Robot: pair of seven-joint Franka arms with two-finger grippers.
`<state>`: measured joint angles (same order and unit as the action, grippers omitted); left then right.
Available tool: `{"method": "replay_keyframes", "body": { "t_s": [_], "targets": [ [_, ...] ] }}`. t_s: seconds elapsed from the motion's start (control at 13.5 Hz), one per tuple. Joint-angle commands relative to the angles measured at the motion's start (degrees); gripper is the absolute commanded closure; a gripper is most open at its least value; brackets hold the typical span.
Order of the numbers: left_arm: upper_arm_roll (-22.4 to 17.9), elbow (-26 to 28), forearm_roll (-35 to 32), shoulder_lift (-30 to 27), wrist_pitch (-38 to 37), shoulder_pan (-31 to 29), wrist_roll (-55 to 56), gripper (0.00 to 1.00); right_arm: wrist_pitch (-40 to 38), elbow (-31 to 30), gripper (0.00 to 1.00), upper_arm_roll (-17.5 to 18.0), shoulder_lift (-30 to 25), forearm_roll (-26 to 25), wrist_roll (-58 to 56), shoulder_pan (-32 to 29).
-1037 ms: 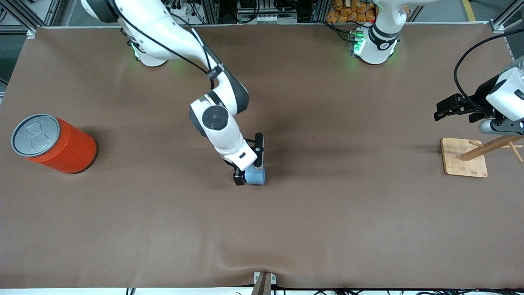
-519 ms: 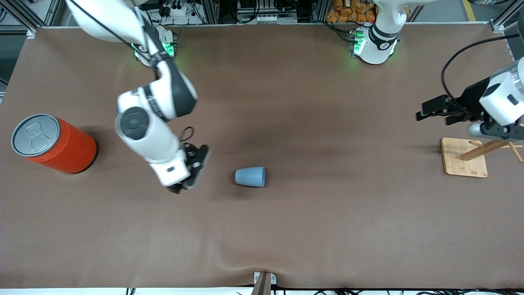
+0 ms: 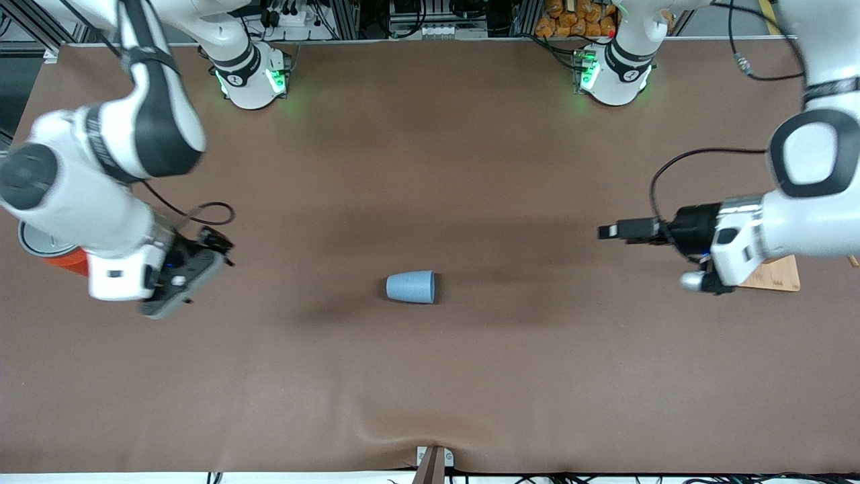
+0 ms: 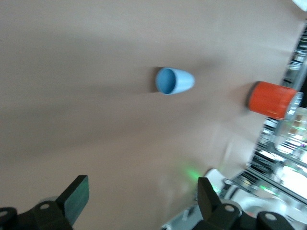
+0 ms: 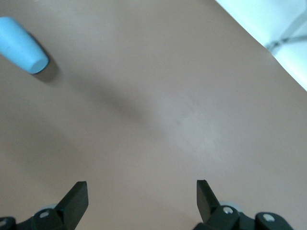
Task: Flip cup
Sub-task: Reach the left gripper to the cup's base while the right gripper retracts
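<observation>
The cup [image 3: 410,288] lay on its side on the brown table [image 3: 470,376], about midway between the two arms' ends, with nothing touching it; its narrow closed base pointed toward the right arm's end of the table and its wider mouth toward the left arm's end. In the left wrist view the cup [image 4: 174,80] showed its darker blue inside, and in the right wrist view the cup [image 5: 21,45] showed its flat closed base. The right gripper [image 3: 213,243] hung in the air over the table at the right arm's end, well apart from the cup, beside the orange can [image 3: 64,259], which the arm mostly hid in the front view; its fingers [image 5: 76,197] stood spread wide and held nothing. The left gripper [image 3: 615,230] hung over the table at the left arm's end, also well apart from the cup and pointing toward it, close to the wooden board [image 3: 772,275], most of which lay hidden under the wrist. Its fingers [image 4: 76,194] were likewise parted wide and empty. The left wrist view also took in the orange can [image 4: 272,99], standing farther off than the cup toward the right arm's end
</observation>
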<state>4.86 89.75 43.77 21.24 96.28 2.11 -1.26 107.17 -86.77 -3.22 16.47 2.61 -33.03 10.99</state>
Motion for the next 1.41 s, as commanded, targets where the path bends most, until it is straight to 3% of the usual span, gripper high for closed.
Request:
{"method": "replay_keyframes", "body": {
  "t_s": [0.0,0.59,0.89,1.33],
  "targets": [
    [0.86,-0.98,3.68,3.10,2.23,3.15,-2.15,0.00,-4.58,-3.23,0.00,0.75,-6.53,-0.67,9.00,-3.33],
    [0.86,-1.24,20.19,17.60,16.10,12.02,-18.23,0.00,-17.25,-2.71,0.00,0.14,-14.44,-1.38,29.50,-11.68],
    [0.86,-1.41,25.92,21.55,20.78,15.02,-21.94,0.00,-19.10,-2.62,0.00,0.58,-16.38,-1.29,29.87,-14.23],
    [0.86,-6.86,34.45,28.41,28.86,19.50,-23.70,0.00,-24.19,-2.62,0.00,0.49,-17.44,-1.29,32.41,-14.68]
  ]
}}
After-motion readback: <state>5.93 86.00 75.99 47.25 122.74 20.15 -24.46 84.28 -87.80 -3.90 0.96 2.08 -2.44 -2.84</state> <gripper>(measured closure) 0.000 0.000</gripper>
